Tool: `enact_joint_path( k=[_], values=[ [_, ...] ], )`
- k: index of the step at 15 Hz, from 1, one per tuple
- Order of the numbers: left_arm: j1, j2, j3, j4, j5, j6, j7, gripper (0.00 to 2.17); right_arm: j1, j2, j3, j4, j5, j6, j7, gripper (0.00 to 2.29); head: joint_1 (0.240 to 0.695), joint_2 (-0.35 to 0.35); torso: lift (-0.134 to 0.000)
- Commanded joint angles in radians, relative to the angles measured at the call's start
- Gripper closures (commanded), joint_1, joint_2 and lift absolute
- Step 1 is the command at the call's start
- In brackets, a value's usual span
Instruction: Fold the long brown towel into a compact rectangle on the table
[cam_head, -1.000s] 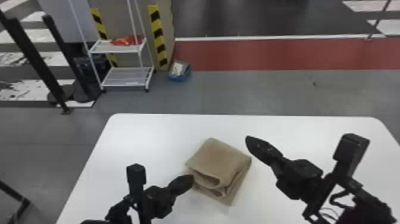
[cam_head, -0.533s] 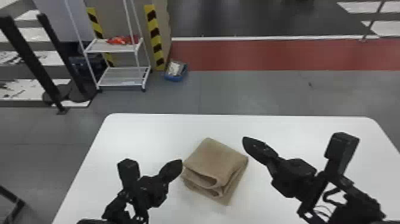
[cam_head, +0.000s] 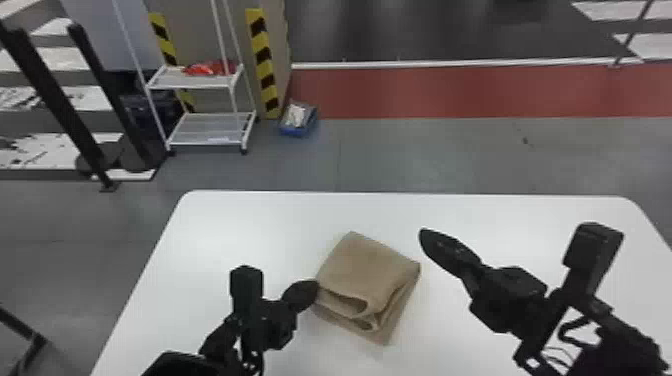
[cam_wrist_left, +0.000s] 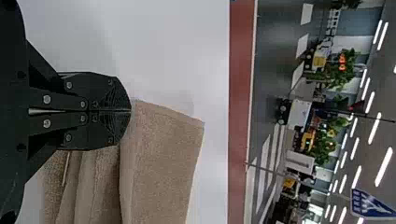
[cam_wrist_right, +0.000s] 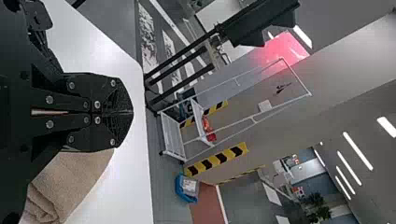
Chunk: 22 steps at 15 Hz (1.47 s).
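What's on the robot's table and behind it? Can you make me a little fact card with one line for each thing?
towel: brown, folded into a small bundle, with curled folds showing on the side nearest the robot
table: white, rounded far corners
left tool: shut, at the towel's left edge; can't tell if it touches
right tool: shut, to the right of the towel, not holding it
behind: white rack with something red on its upper shelf; blue bin on the floor
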Motion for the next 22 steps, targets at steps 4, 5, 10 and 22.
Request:
enact_joint_path(
  k=[4, 5, 10, 22],
  values=[
    [0.019, 0.009, -0.003, -0.027, 0.052, 0.125, -0.018, 1.99, -0.005, 0.001, -0.004, 0.001, 0.003, 0.001, 0.0, 1.98, 0.695, 0.075, 0.0],
    [0.042, 0.009, -0.005, -0.059, 0.055, 0.134, -0.02, 1.99, -0.008, 0.001, -0.004, 0.005, 0.003, -0.002, -0.001, 1.98, 0.695, 0.072, 0.0],
    [0.157, 0.009, -0.002, -0.252, 0.133, 0.275, -0.05, 1.99, -0.028, 0.001, 0.007, 0.031, 0.003, 0.001, -0.004, 1.98, 0.695, 0.04, 0.0],
    [0.267, 0.017, 0.124, -0.466, 0.121, 0.226, -0.046, 1.98, -0.025, -0.01, 0.099, 0.117, 0.529, -0.057, 0.172, 0.52, 0.695, 0.071, 0.0]
  ],
)
